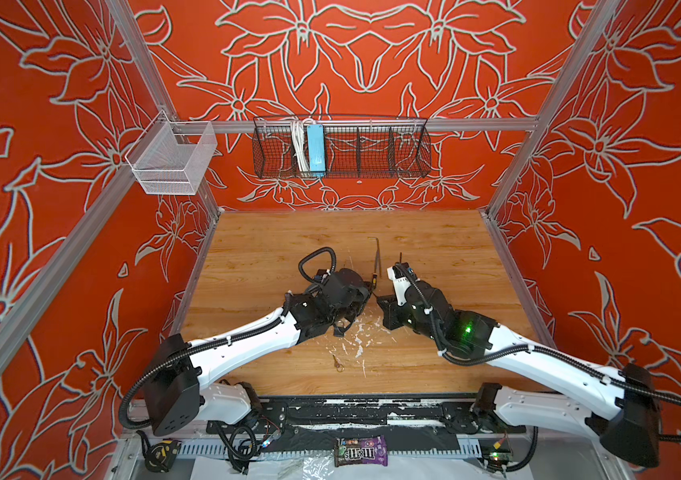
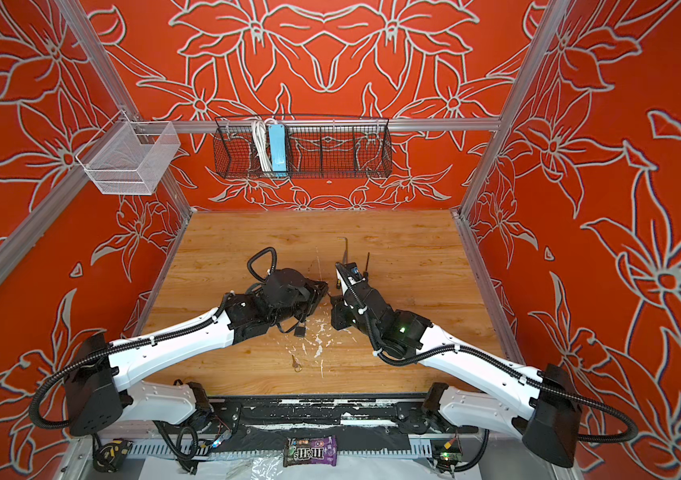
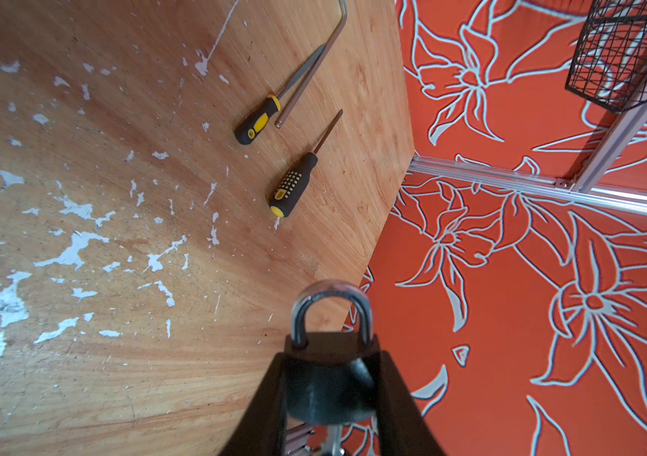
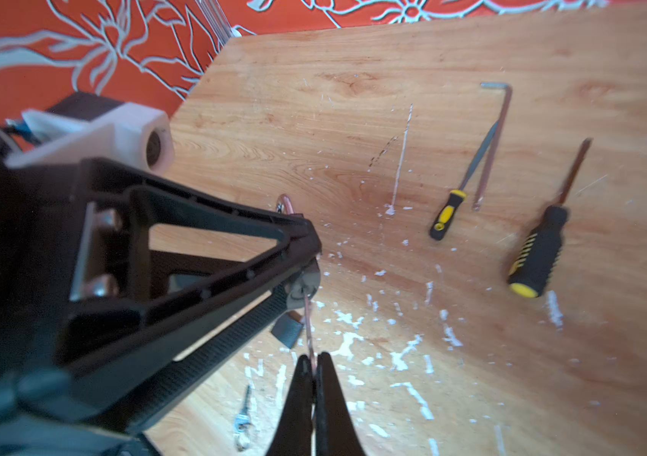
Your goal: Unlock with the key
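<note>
**Right wrist view: key is meeting the padlock, with the turn not yet made**

Up off the surface, the left end effector is clamping the padlock by the sides of its dark body. The shackle is pointing away from the wrist. Both shackle legs are sitting down in the body, so I am judging the lock as not yet sprung.

The right end effector is pinching together on the head of the key. The blade is running straight from its tips to the padlock's underside, where it appears to be entering the keyway. How deep it is going, I cannot tell.

The step in hand, as I am reading it, is the turn. Doing it well is going to mean:
- rolling the right wrist about the blade's own line, with no sideways pull
- keeping the left grip firm so the padlock body is not twisting along with the key
- watching the thin key, which could be slipping between the tips or bending if the two arms are drifting out of line

A spare key is lying on the surface on the arm-base side of the padlock. Two screwdrivers are lying beyond the padlock, well apart from it.
</note>
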